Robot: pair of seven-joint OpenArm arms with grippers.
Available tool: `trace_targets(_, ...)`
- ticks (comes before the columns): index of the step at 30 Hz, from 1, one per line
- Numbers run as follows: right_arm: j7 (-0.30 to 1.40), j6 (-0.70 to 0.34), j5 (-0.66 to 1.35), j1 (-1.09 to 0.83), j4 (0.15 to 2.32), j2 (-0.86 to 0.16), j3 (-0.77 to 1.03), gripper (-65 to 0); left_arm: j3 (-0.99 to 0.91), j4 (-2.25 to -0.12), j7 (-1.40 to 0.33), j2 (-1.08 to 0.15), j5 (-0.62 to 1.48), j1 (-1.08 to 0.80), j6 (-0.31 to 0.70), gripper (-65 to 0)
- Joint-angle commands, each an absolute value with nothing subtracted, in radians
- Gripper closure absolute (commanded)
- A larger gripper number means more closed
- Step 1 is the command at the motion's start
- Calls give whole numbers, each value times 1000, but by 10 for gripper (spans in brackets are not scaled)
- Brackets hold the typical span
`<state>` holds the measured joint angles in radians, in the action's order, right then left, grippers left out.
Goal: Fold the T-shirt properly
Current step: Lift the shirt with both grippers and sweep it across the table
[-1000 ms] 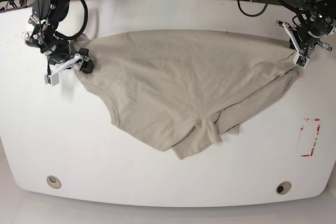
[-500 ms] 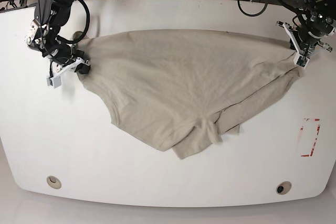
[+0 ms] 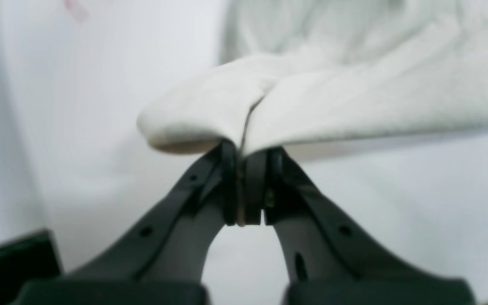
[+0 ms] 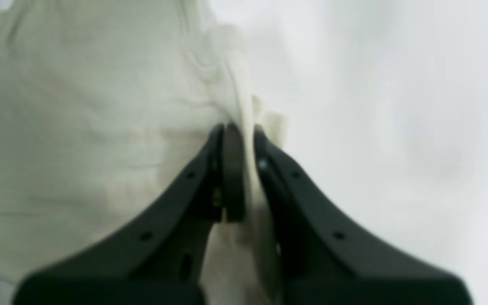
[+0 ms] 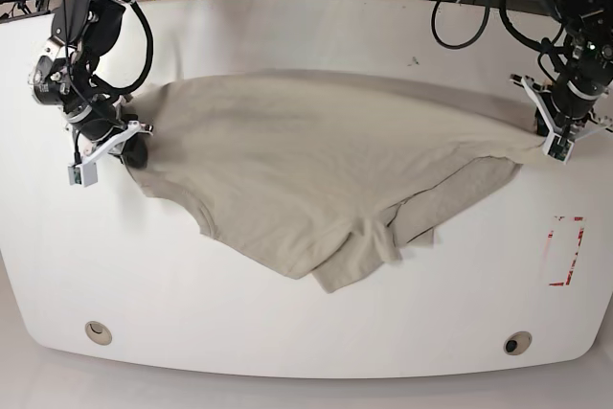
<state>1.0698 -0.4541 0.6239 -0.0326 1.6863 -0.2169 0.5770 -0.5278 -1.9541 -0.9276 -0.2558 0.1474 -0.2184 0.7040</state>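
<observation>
T-shirt [image 5: 316,170] spread wide across the middle of the bench [image 5: 287,323], bunched and doubled over at its near edge, one corner stretched out to each side. Left hand [image 3: 244,161] clamped on a thick fold of shirt edge, fingers pressed together with cloth pinched between. Right hand [image 4: 237,140] likewise clamped on the shirt, a deep fold of cloth caught between the fingers.

Likely trouble, judged from this:
- Deep fold at the right hand slipping free under a hard pull away from the shirt, dropping that corner back onto the bench.
- Two layers pinched in the left hand instead of one, so a lift drags the underside along and makes a lump rather than a flat fold.
- Uneven pull between the two hands skewing the shirt, with the tucked flap at the near edge locked into the fold as a crease.
- Too hard a stretch sliding the whole shirt toward one side of the bench, away from its middle.
</observation>
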Motion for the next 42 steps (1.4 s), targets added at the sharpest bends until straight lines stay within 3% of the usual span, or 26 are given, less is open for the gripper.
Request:
trace_targets(1,1047,-456,631,-12,1764,-265,581,0,-533,-1980,-909,-269,150,-157,698,0)
trace_targets(16,1047,-458,737,213,1802,-499,581,0,-526,-1998,-914,-280,145,199,698,0)
trace_targets(25,1047,-458,877,255,1837,-645,588,0,-510,-2012,-1098,-337,153,424,698,0)
trace_targets(32,1047,-458,878,255,1948,-684,587,0,-506,-2012,-1205,-366,153,542,698,0)
trace_targets(42,1047,-458,880,295,1952,-682,581,0,-476,-2011,-1207,-386,151,541,698,0)
